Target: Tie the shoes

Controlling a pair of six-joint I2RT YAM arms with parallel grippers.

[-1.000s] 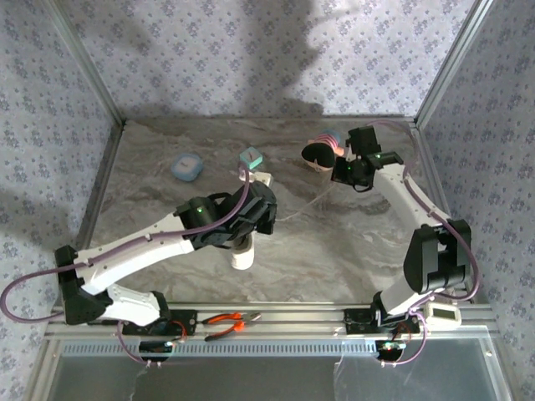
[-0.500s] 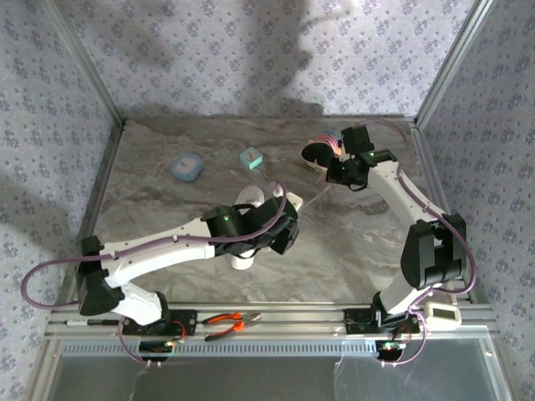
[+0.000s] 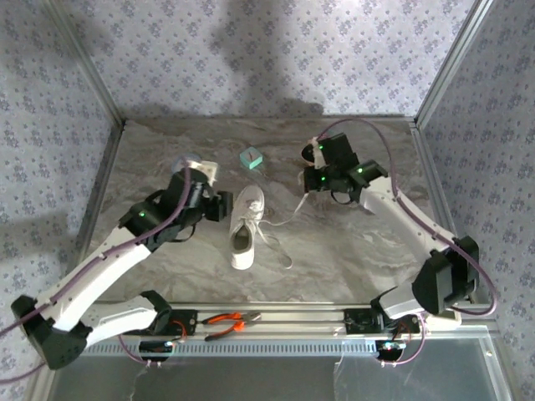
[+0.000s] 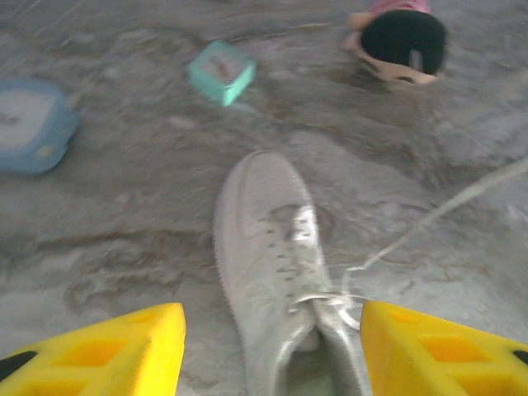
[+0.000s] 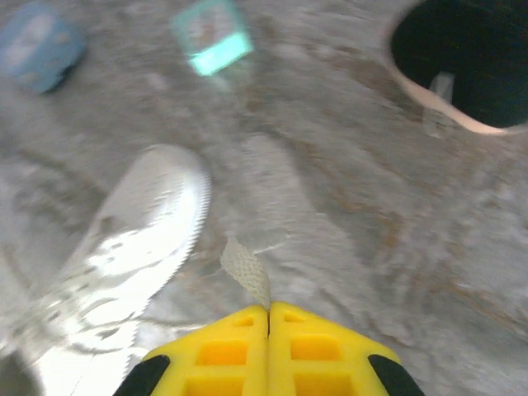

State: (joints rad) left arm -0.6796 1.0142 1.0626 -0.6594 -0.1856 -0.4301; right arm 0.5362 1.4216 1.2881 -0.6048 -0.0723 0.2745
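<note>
Top external view: you are working over a marbled table (image 3: 376,242), and the white shoe (image 3: 244,230) is sitting on its sole near the middle, between the two arms, with its toe pointing away from the bases.

Your left gripper (image 3: 219,205) is hovering just beside the shoe's left flank. In the left wrist view its fingers are standing apart and clamping nothing, with the laced top of the shoe lying below the gap.

Your right gripper (image 5: 268,309) is pressing its fingers together on the end of one lace (image 5: 246,271), which is running from the eyelets out to the right. The other lace (image 3: 282,253) is lying loose on the table beside the shoe.

I am judging the task as barely begun. No knot or bow is showing at the eyelets, though blur is hiding fine detail. You are holding one lace only, so the crossing, looping and tightening are all remaining.
</note>
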